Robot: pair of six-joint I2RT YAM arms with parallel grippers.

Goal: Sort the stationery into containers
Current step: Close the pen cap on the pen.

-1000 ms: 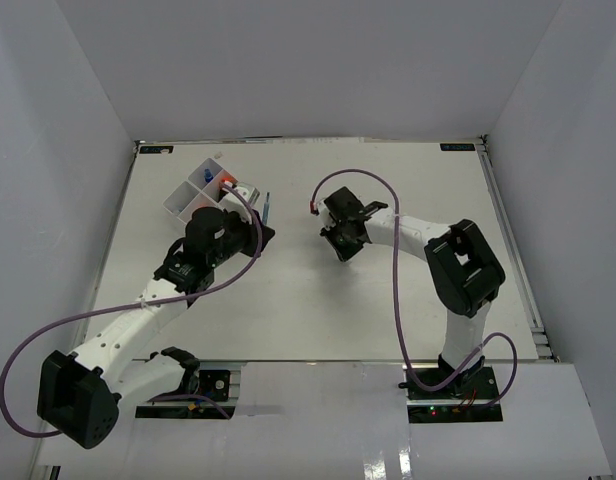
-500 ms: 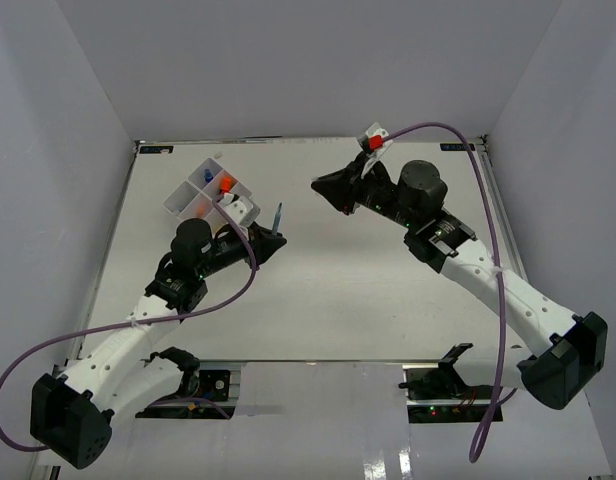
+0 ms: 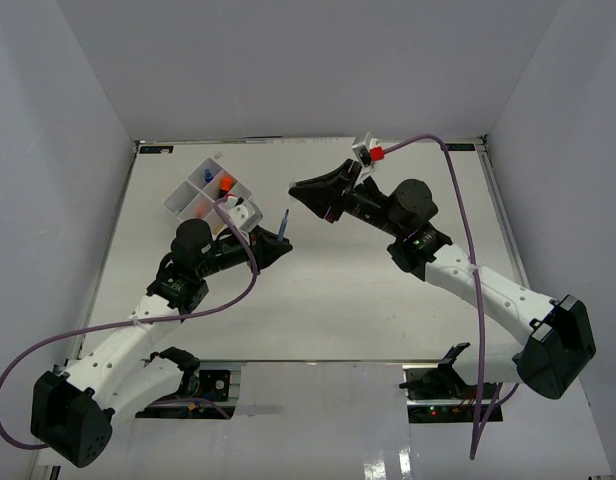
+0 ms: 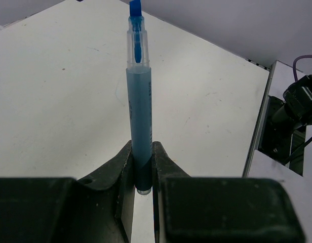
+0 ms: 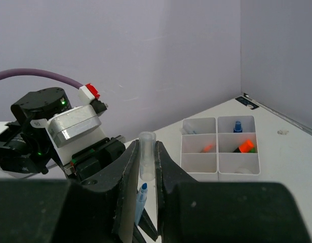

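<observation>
My left gripper (image 3: pixel 277 243) is shut on the lower end of a thin blue pen (image 3: pixel 284 223) and holds it upright above the table. In the left wrist view the pen (image 4: pixel 139 121) stands up out of the gripper (image 4: pixel 143 174), its blue tip bare at the top. My right gripper (image 3: pixel 300 189) is shut on a clear pen cap (image 5: pixel 147 154), held just above the pen's tip (image 5: pixel 142 194). The right gripper (image 5: pixel 147 150) faces the left arm. The white divided tray (image 3: pixel 184 203) lies at the far left and holds a blue-capped bottle (image 5: pixel 237 125) and an orange highlighter (image 5: pixel 245 147).
The tray (image 5: pixel 218 155) also holds a small orange item (image 5: pixel 207 148) and a pale item (image 5: pixel 242 171). The left arm's wrist block (image 5: pixel 75 124) and purple cable (image 5: pixel 34 76) are close behind the pen. White walls enclose the table on three sides.
The pen, already held up by the left gripper a second ago, is now a little higher. The right arm swung up and its gripper moved left to just above the pen's tip.
</observation>
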